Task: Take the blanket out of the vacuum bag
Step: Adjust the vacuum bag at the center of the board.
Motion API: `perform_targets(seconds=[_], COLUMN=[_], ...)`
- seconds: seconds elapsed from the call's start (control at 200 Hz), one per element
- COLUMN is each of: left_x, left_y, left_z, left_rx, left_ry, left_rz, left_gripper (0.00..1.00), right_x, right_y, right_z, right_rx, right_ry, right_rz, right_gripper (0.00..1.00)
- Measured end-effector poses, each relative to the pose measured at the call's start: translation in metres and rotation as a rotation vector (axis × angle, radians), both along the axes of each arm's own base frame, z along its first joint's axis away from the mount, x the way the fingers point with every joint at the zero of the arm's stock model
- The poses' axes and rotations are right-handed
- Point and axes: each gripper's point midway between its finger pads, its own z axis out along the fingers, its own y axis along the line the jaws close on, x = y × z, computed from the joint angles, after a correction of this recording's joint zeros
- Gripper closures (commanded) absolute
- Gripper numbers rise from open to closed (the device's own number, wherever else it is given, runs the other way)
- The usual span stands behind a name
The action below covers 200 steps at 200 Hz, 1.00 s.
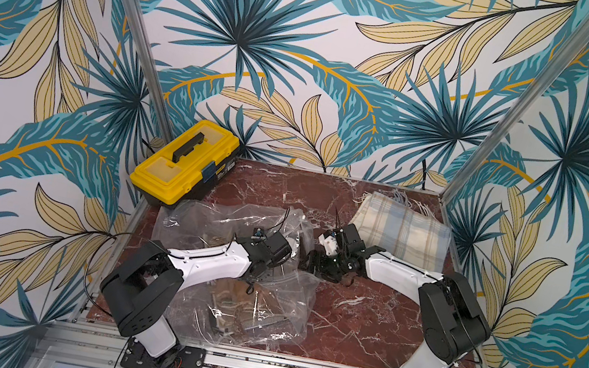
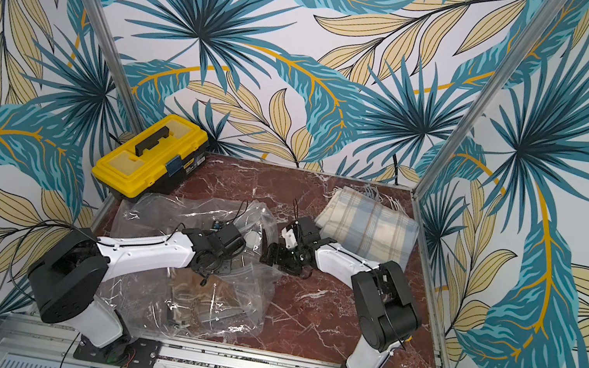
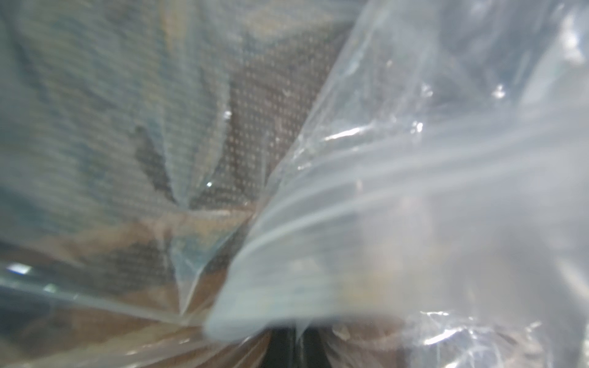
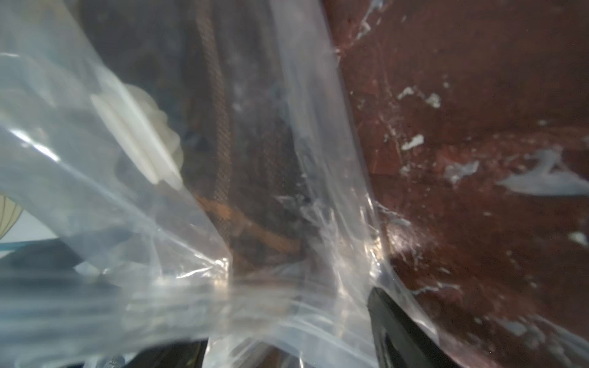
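Glossy plastic vacuum bag (image 1: 196, 219), matt cloth blanket (image 1: 403, 233)

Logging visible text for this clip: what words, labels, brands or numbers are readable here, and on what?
Nothing reads clearly in any view.
side label on the yellow toolbox: printed, but too small to read in both top views.
vacuum bag: no readable print; both wrist views of it are blurred.
plaid blanket: no text seen.

We see the crumpled clear vacuum bag (image 1: 205, 218) lying on the table (image 1: 361, 328), a brown woven blanket (image 1: 232, 295) inside it.
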Motion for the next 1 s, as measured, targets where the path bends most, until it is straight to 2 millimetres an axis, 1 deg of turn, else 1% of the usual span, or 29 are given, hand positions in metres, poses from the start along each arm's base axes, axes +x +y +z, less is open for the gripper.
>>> perform_targets(seconds=[0.085, 0.24, 0.361, 0.466, 0.721, 0.846, 1.002], left_x=[0.014, 0.042, 0.062, 0.076, 0.091, 0.099, 0.104], left_y=[-0.008, -0.023, -0.034, -0.041, -0.051, -0.060, -0.074], left_z=[-0.002, -0.003, 0.004, 0.007, 0.011, 0.011, 0.010], left_rx=[-0.010, -0.024, -0.015, 0.021, 0.080, 0.045, -0.026], left_ry=[-0.027, -0.075, -0.100, -0.100, -0.037, -0.020, -0.002], left_rz=[-0.025, -0.064, -0.107, -0.162, -0.330, -0.394, -0.440], left_gripper=[1.00, 1.00, 1.00, 1.00, 1.00, 1.00, 1.00], right_x=[0.004, 0.015, 0.020, 0.023, 0.022, 0.021, 0.019], right_y=[0.003, 0.014, 0.019, 0.024, 0.032, 0.035, 0.032], right_z=[0.000, 0.007, 0.006, 0.005, 0.005, 0.005, 0.005], right_rx=[0.022, 0.067, 0.080, 0.090, 0.098, 0.099, 0.094], right_ry=[-0.019, -0.063, -0.074, -0.077, -0.084, -0.085, -0.094], right_rz=[-0.015, -0.037, -0.051, -0.057, -0.070, -0.076, -0.090], right_gripper=[0.22, 0.22, 0.22, 0.22, 0.22, 0.22, 0.22])
